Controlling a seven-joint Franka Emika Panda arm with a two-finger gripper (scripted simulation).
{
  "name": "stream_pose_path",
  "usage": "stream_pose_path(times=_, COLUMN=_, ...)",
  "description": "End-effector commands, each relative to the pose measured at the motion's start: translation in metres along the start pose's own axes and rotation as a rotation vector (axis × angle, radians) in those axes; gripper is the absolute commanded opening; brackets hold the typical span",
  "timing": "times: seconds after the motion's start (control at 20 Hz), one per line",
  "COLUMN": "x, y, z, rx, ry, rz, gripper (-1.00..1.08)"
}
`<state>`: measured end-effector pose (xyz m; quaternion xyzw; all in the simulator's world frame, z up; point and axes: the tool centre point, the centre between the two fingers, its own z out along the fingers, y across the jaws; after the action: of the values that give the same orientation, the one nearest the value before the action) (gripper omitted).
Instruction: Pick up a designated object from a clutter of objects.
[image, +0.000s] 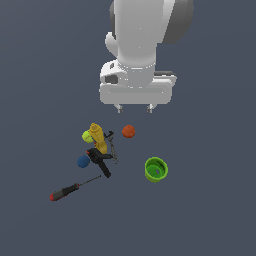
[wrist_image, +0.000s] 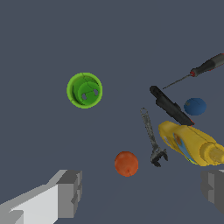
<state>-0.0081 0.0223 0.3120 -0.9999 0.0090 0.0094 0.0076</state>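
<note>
Exterior view first: the gripper (image: 134, 107) hangs above the floor with its two fingertips spread apart and nothing between them, so it is released. The red ball (image: 129, 131) sits on the floor just below the fingertips in this picture, clear of everything else. Off toward the exterior view's left of the gripper lies the cluster: yellow bottle (image: 98, 137) with the green ball (image: 87, 136) touching its side, a black tool (image: 100, 161) under it, the blue ball (image: 83, 161) beside that, and a thin wrench (image: 113, 147) along the bottle. The screwdriver (image: 70, 190) lies farthest out, well apart from the gripper. The green cup (image: 156, 169) stands alone toward the exterior view's right. Now the wrist view: both fingers (wrist_image: 68, 192) frame the shot wide apart, the gripper (wrist_image: 142, 190) empty. The red ball (wrist_image: 126, 163) rests between them, just ahead, touching neither. The wrench (wrist_image: 152, 140) lies near it, then bottle (wrist_image: 192, 144), black tool (wrist_image: 170, 106), blue ball (wrist_image: 195, 106), screwdriver (wrist_image: 202, 68). The cup (wrist_image: 85, 90) shows its open mouth, well ahead.
</note>
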Motion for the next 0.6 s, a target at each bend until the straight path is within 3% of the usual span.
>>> stream_pose_path(times=0.0, x=0.000, y=0.000, z=0.000, rx=0.000, ry=0.000, rz=0.000, gripper=1.00)
stream_pose_path(times=0.55, x=0.011, y=0.022, z=0.000, rx=-0.007, ry=0.021, rz=0.017, gripper=1.00)
